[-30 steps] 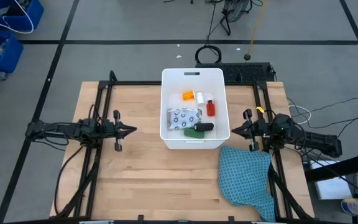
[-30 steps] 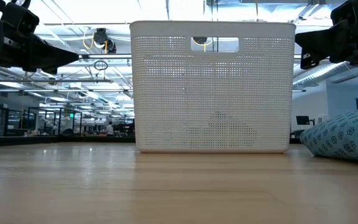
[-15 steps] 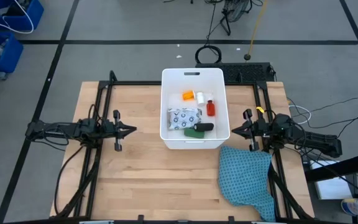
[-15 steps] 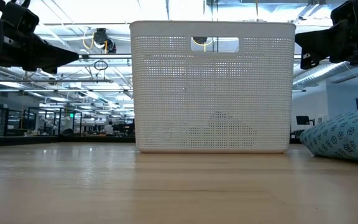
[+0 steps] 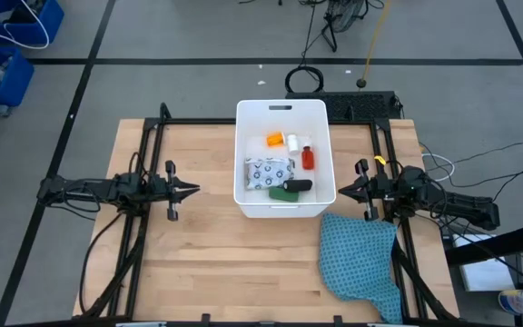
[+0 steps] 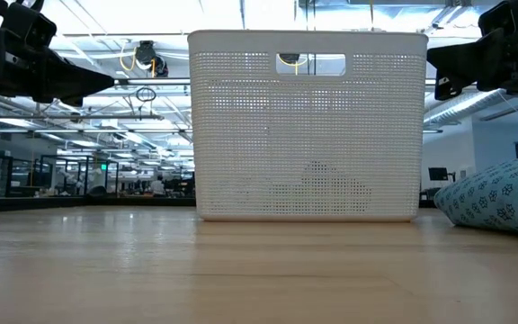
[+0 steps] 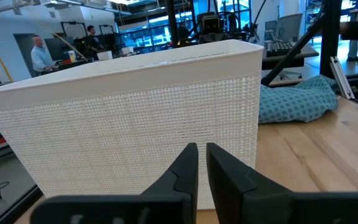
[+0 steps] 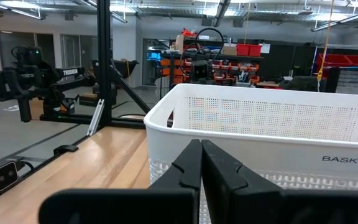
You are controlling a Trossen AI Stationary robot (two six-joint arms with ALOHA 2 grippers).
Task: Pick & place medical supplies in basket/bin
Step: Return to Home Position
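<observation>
All six supplies lie inside the white tub, which stands in the upper middle of the worktop in the high view. The orange vial and the small white bottle lie side by side near the centre of the tub floor, and the small red bottle is just below and to the right of them. The dotted white packet lies flat toward the left wall, and the green oblong piece and the black oblong piece touch each other near the lower wall. The left pincer hangs at the left of the tub, clenched on nothing. The right pincer hangs at the right of it, above the top edge of the teal cloth, also clenched and empty. The job looks finished to me. If something must be taken again, I judge all the items light. The bottles and the vial are stiff, round and probably slippery, so they are best held across the body. The packet is thin and soft and is better pinched at an edge. The tub itself seems light and stiff, and its handle slot in the upper rim is the natural place to hold it.
</observation>
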